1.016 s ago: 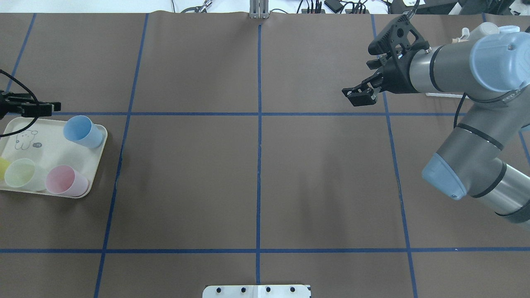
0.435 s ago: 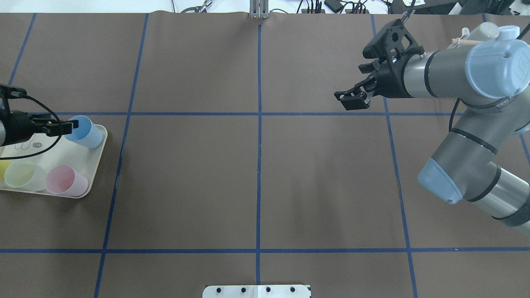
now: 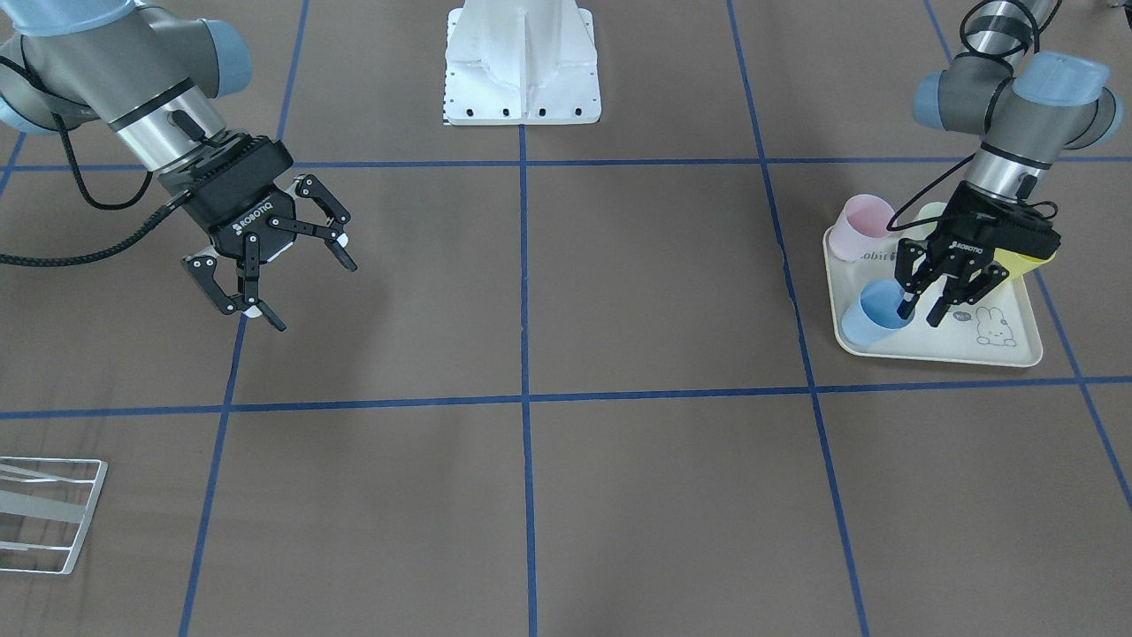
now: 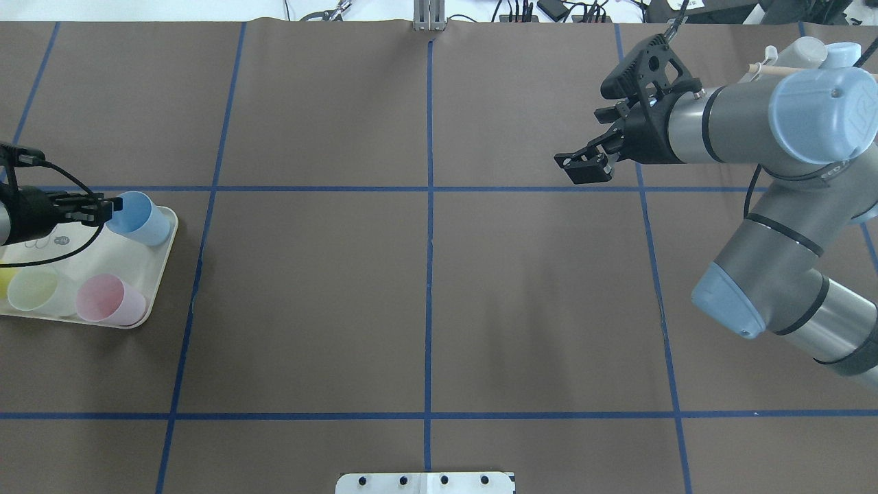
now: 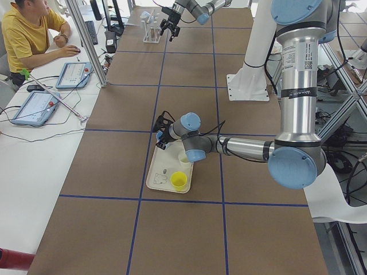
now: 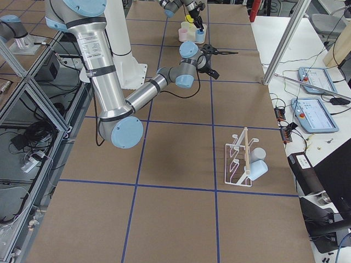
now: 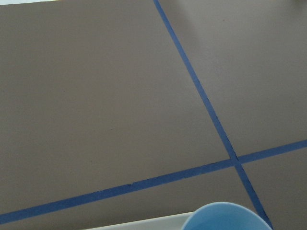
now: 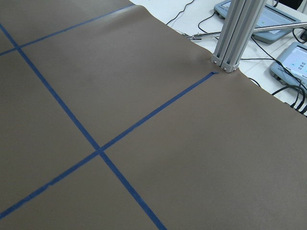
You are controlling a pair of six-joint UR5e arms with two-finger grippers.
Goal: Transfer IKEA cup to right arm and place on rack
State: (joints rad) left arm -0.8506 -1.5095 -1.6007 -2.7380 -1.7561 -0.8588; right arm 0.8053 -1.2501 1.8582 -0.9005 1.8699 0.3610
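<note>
A light blue cup (image 3: pixel 871 320) stands upright at the front corner of a cream rabbit-print tray (image 3: pixel 937 356); it also shows in the overhead view (image 4: pixel 143 219). My left gripper (image 3: pixel 921 311) is open and its fingers straddle the cup's rim, one inside and one outside. The cup's rim (image 7: pixel 225 219) fills the bottom of the left wrist view. My right gripper (image 3: pixel 317 297) is wide open and empty, above the bare table on the other side (image 4: pixel 583 167). The white wire rack (image 6: pixel 241 159) stands far from both grippers and bears two cups; its corner shows in the front-facing view (image 3: pixel 44 513).
The tray (image 4: pixel 159 271) also holds a pink cup (image 4: pixel 106 300), a pale green cup (image 4: pixel 34 288) and a yellow cup (image 3: pixel 1030 257). The white robot base plate (image 3: pixel 522 80) sits at the table's near edge. Blue tape lines cross the brown mat.
My left gripper has come down onto the blue cup's rim. My right arm has swung a little toward the table's middle, gripper still open.
</note>
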